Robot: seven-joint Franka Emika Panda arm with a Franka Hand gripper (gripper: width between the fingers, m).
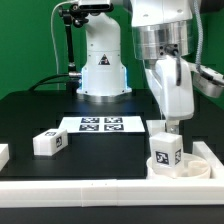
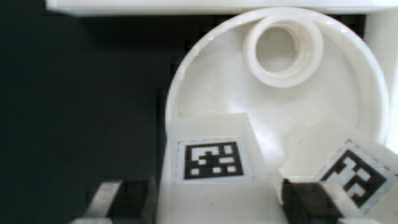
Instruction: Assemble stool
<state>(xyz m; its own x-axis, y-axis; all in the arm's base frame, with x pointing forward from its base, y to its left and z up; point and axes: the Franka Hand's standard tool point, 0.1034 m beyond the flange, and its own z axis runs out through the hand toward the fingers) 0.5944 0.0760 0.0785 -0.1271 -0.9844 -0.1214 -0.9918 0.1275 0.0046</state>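
Note:
My gripper (image 1: pixel 170 128) points straight down at the exterior view's right and is shut on a white stool leg (image 1: pixel 166 150) that bears black-and-white tags. The leg stands upright over the round white seat (image 1: pixel 187 168), which lies in the table's corner. In the wrist view the leg (image 2: pixel 215 150) fills the gap between the dark fingers (image 2: pixel 121 200); the gripper (image 2: pixel 214 202) grips its sides. Beyond it the seat (image 2: pixel 214 80) shows a round raised socket (image 2: pixel 281 45). A second leg (image 1: pixel 50 142) lies loose on the black table at the exterior view's left.
The marker board (image 1: pixel 100 124) lies flat mid-table in front of the robot base (image 1: pixel 102 70). A white rail (image 1: pixel 100 190) borders the table's front and right. Another white piece (image 1: pixel 3 155) shows at the far left edge.

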